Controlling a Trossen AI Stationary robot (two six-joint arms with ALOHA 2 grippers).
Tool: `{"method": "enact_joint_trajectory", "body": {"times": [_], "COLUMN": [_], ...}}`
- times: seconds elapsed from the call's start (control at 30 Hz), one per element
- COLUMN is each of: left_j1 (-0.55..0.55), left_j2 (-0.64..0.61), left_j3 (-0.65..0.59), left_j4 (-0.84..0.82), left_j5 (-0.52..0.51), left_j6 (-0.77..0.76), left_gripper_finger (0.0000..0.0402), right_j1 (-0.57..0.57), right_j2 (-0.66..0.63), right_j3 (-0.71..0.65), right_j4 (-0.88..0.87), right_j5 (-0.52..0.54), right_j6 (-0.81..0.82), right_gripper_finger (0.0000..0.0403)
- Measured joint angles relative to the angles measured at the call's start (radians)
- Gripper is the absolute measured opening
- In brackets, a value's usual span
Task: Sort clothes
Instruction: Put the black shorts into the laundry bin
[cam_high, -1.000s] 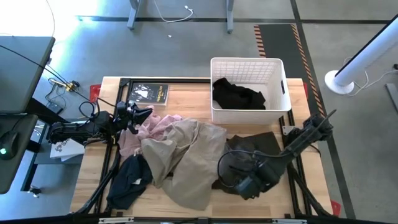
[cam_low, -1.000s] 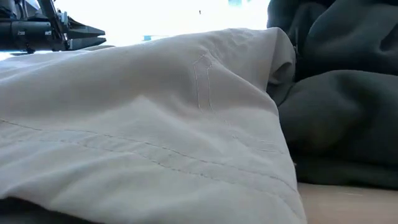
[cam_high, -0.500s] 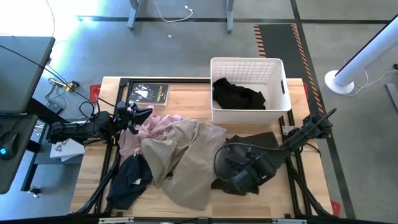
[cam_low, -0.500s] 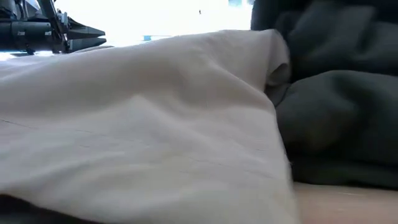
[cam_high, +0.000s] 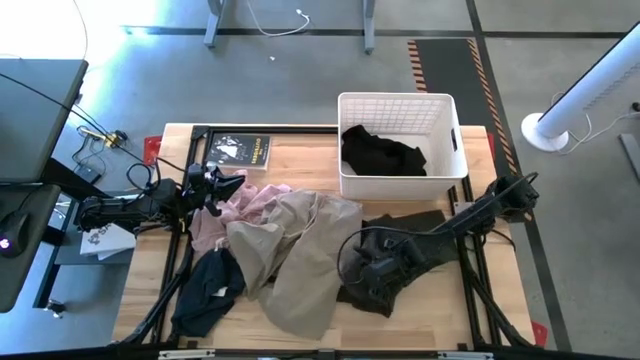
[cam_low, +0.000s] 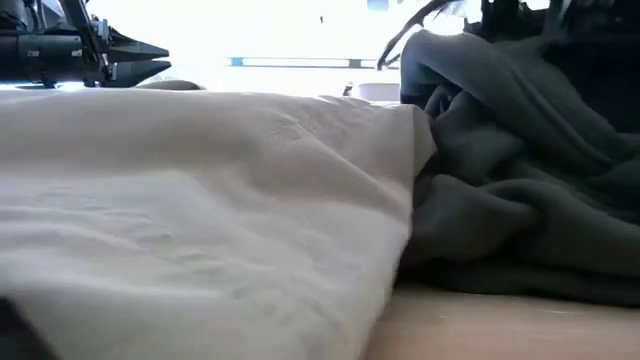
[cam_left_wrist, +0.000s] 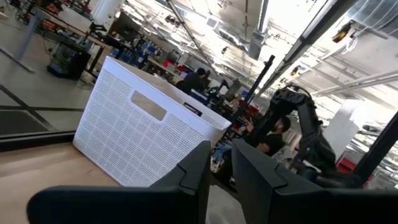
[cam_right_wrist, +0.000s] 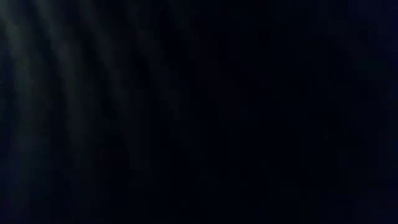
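- The right gripper (cam_high: 362, 272) is pressed down into the olive garment (cam_high: 400, 235) at about 5 o'clock on the bench (cam_high: 300, 155). Its wrist camera shows only dark cloth, so it is buried in the folds, probably to gather a good bite of fabric.
- Its fingers cannot be made out among the folds. Judging by how it sits in the heap, they are likely spread wide around a bunch of cloth; whether anything is actually pinched, I cannot tell.
- The left gripper (cam_high: 222, 184) waits at 9 o'clock, above the edge of the pink garment (cam_high: 245, 205). Its fingers stand close together with a narrow gap and nothing between them.
- The beige garment (cam_high: 300, 255) sprawls across the middle, overlapping the pink one and touching the olive one. From table height it fills the foreground beside the olive heap.
- The navy garment (cam_high: 205, 290) lies at 7 o'clock, partly under the beige.
- The black garment (cam_high: 380, 152) is already in the white basket (cam_high: 400, 102) at 1 o'clock, so darks seem to go there. The olive piece looks like the next candidate.
- A book (cam_high: 238, 150) lies at 11 o'clock, clear of the pile.
- Risk: lifting the olive piece may drag the beige edge along.
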Motion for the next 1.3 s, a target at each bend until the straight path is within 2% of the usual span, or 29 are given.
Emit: {"method": "enact_joint_trajectory", "body": {"times": [0.1,0.2,0.3,0.47,0.57,0.7,0.83,0.93,1.1,1.2,1.3], "left_j1": [0.0,0.0,0.0,0.0,0.0,0.0,0.0,0.0,0.0,0.0,0.0], "left_j2": [0.0,0.0,0.001,0.001,0.001,0.001,0.001,0.001,0.001,0.001,0.001], "left_j3": [0.0,0.0,0.0,0.0,0.0,0.0,0.0,0.0,0.0,0.0,0.0], "left_j4": [0.002,0.005,0.004,0.006,0.007,0.008,0.008,0.007,0.007,0.007,0.007], "left_j5": [-0.002,-0.007,-0.007,-0.001,-0.001,-0.001,-0.001,0.0,0.001,0.001,0.001], "left_j6": [0.0,0.001,0.001,-0.004,-0.005,-0.005,-0.005,-0.006,-0.006,-0.006,-0.006], "left_gripper_finger": [0.0062,0.0062,0.0062,0.0062,0.0062,0.0062,0.0062,0.0062,0.0062,0.0062,0.0062], "right_j1": [0.019,0.022,0.021,0.022,0.019,0.022,0.051,0.084,0.152,0.182,0.198], "right_j2": [-0.002,-0.001,-0.001,-0.001,-0.014,-0.075,-0.193,-0.257,-0.344,-0.356,-0.356], "right_j3": [-0.03,-0.031,-0.031,-0.031,-0.011,0.086,0.239,0.335,0.501,0.581,0.649], "right_j4": [0.076,0.074,0.066,0.067,0.055,0.035,0.082,0.073,0.126,0.206,0.357], "right_j5": [0.047,0.058,0.054,0.046,-0.004,-0.118,-0.12,-0.012,0.273,0.438,0.586], "right_j6": [-0.001,0.005,0.017,0.037,0.029,-0.016,-0.167,-0.288,-0.568,-0.781,-1.027], "right_gripper_finger": [0.0317,0.0278,0.0203,0.0054,0.005,0.005,0.0045,0.0045,0.0045,0.0043,0.0042]}}
